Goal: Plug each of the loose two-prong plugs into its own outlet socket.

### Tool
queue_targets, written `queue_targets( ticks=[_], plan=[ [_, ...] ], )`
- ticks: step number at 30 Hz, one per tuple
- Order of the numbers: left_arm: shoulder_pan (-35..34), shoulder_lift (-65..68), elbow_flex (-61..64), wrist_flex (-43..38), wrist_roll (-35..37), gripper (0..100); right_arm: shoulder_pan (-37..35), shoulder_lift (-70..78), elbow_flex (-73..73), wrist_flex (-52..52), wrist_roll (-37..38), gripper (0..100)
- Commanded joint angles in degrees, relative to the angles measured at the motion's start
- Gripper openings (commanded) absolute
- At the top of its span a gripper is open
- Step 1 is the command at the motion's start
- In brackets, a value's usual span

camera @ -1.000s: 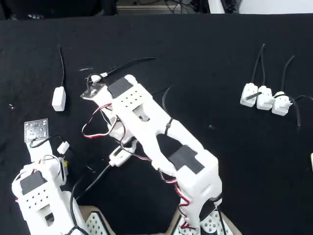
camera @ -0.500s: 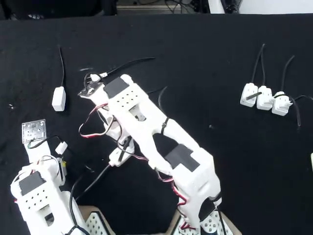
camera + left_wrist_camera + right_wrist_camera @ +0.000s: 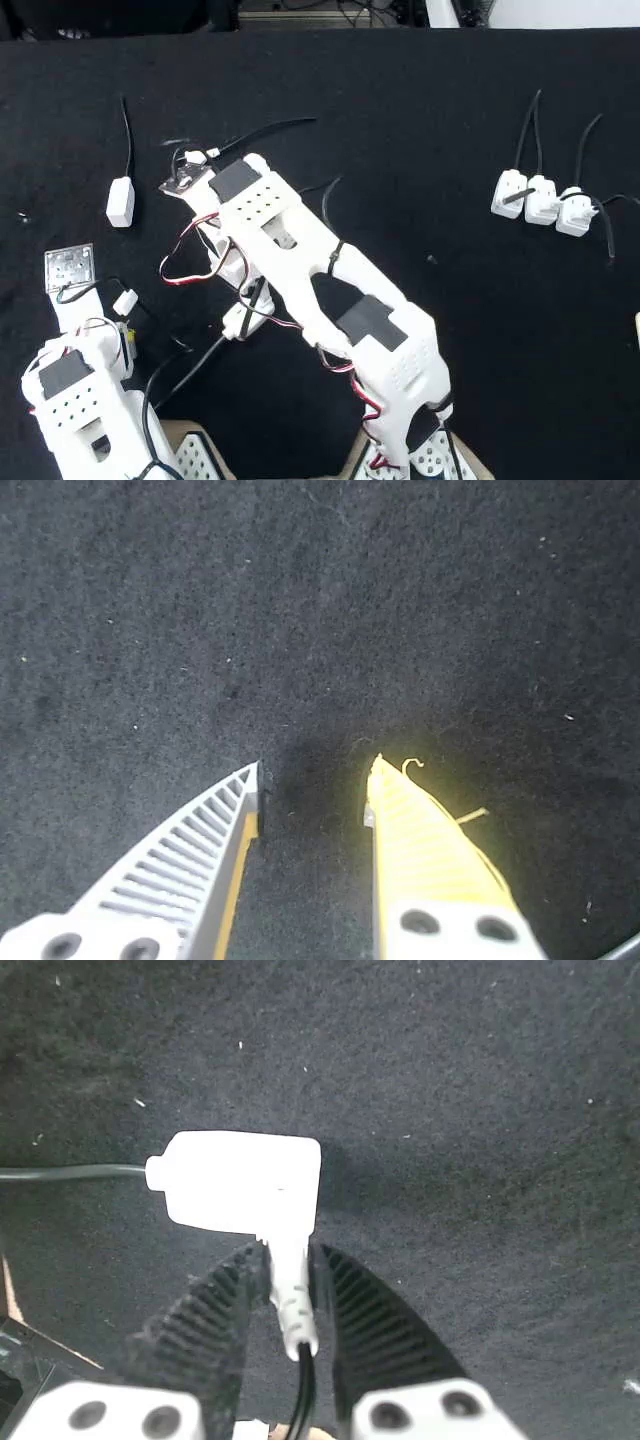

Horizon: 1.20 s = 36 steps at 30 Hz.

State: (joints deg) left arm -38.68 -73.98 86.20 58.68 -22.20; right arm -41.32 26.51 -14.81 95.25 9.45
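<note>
My right gripper (image 3: 287, 1254) has black fingers shut on the neck of a white two-prong plug (image 3: 290, 1300). That plug meets a white outlet socket (image 3: 240, 1182) lying on the black cloth, and the prongs are hidden. In the high view this socket (image 3: 238, 320) lies under the right arm (image 3: 290, 250), which is stretched over the left half of the table. My left gripper (image 3: 312, 775) hangs open over bare cloth with nothing between its fingers. A lone white socket (image 3: 120, 201) lies at the far left. Three more white sockets (image 3: 541, 200) sit in a row at the right.
Thin black cables trail from every socket; one (image 3: 265, 131) runs across the cloth behind the right arm. The left arm (image 3: 75, 395) stands at the near left corner. The black cloth (image 3: 420, 120) covers the whole table.
The right arm has shifted slightly to the left and away from the base, and the socket under it has moved a little with it. The left arm has barely moved.
</note>
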Motion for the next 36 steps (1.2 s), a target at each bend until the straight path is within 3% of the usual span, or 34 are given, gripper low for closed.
queue_targets(
  ticks=[1,27,33,36],
  plan=[
    [-0.7,-0.1,-0.7,-0.3,0.4,18,-1.3,0.3,-1.4,-1.4,-0.6,1.0],
    [-0.8,-0.1,-0.7,-0.3,0.4,18,-2.4,2.9,2.9,-10.3,-1.5,1.4],
    [-0.8,-0.1,-0.7,-0.3,0.4,18,-3.0,0.0,3.0,-11.1,0.9,17.0],
    [-0.8,-0.1,-0.7,-0.3,0.4,18,-4.0,-3.6,3.1,-9.9,3.8,18.0]
  ],
)
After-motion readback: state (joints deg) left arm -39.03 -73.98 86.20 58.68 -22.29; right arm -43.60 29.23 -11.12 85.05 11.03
